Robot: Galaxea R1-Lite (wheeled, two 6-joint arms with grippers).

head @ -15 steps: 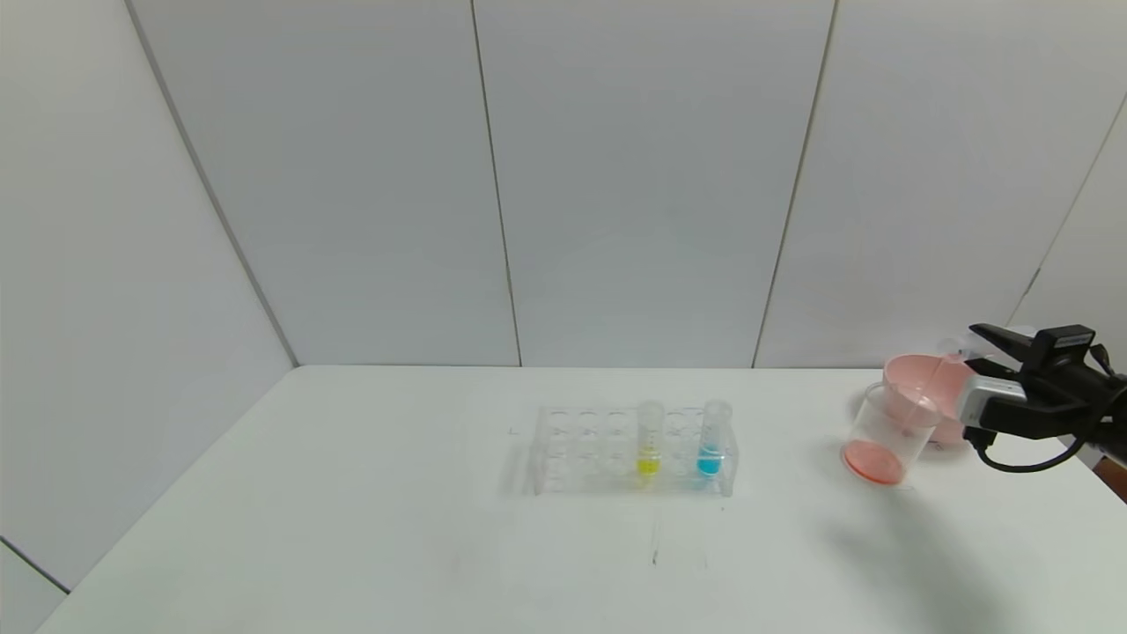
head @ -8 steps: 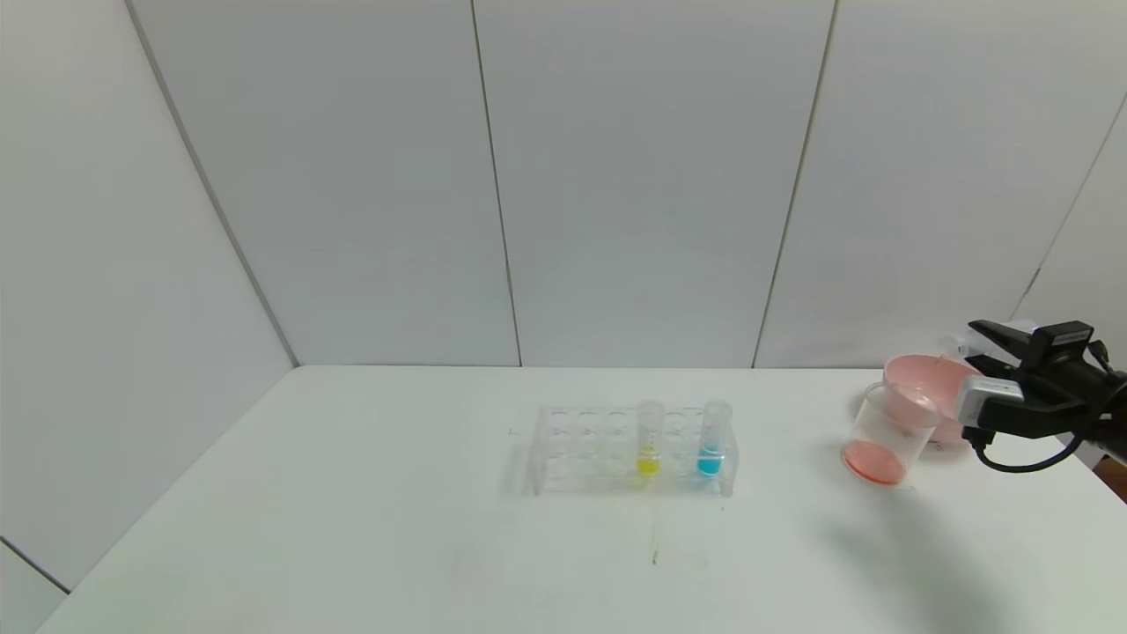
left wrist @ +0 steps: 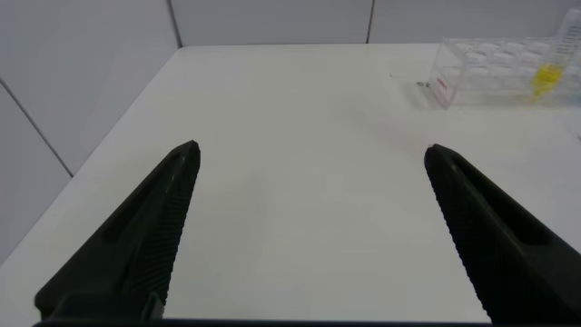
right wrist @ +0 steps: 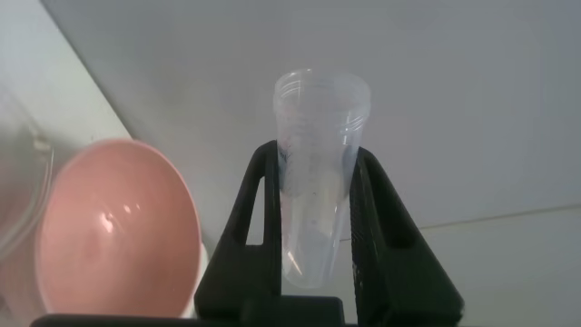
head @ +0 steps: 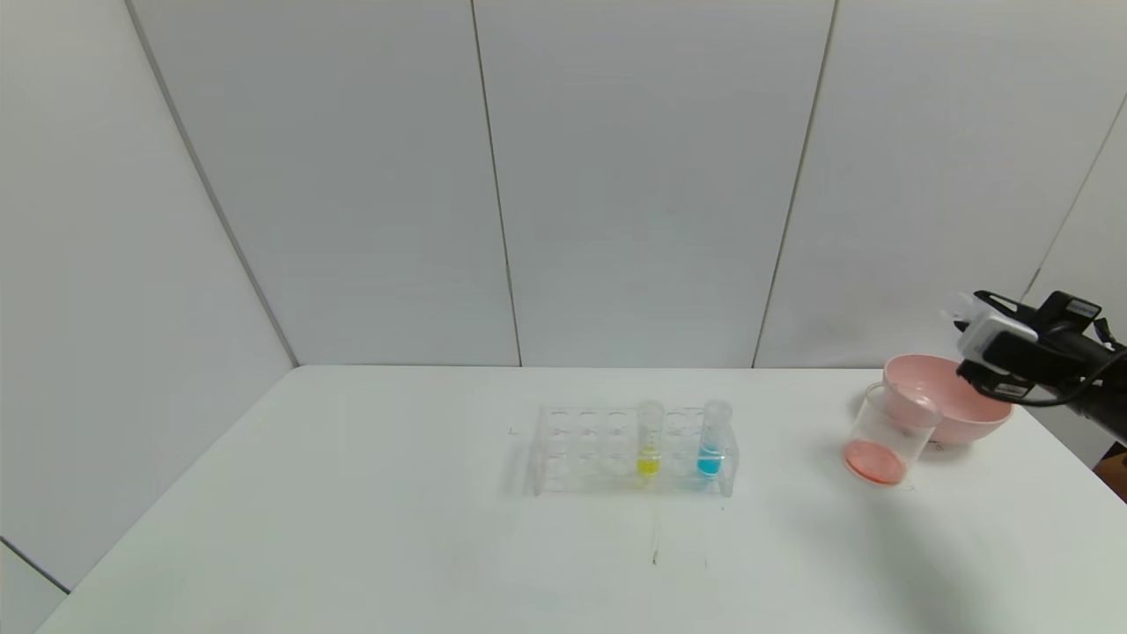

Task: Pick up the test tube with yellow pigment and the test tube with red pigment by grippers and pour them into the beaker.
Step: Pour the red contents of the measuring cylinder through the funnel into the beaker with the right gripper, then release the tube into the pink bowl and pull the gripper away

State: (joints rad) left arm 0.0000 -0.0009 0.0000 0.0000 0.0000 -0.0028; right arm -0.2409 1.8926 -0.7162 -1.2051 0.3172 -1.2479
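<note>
My right gripper (head: 971,305) is shut on the test tube with red pigment (right wrist: 320,182). The tube looks clear and empty, and I hold it in the air above the far rim of the pink bowl. The beaker (head: 883,433) stands beside the bowl with red-orange liquid in its bottom. The test tube with yellow pigment (head: 649,440) stands upright in the clear rack (head: 581,449) at mid-table; it also shows in the left wrist view (left wrist: 545,77). My left gripper (left wrist: 309,150) is open and empty over bare table, far from the rack.
A pink bowl (head: 946,409) sits just behind the beaker near the table's right edge; it also shows in the right wrist view (right wrist: 118,236). A tube with blue liquid (head: 711,442) stands in the rack's right end. Wall panels close the back.
My right gripper has lifted the tube a little, over the pink bowl. The rack and its tubes have not moved.
</note>
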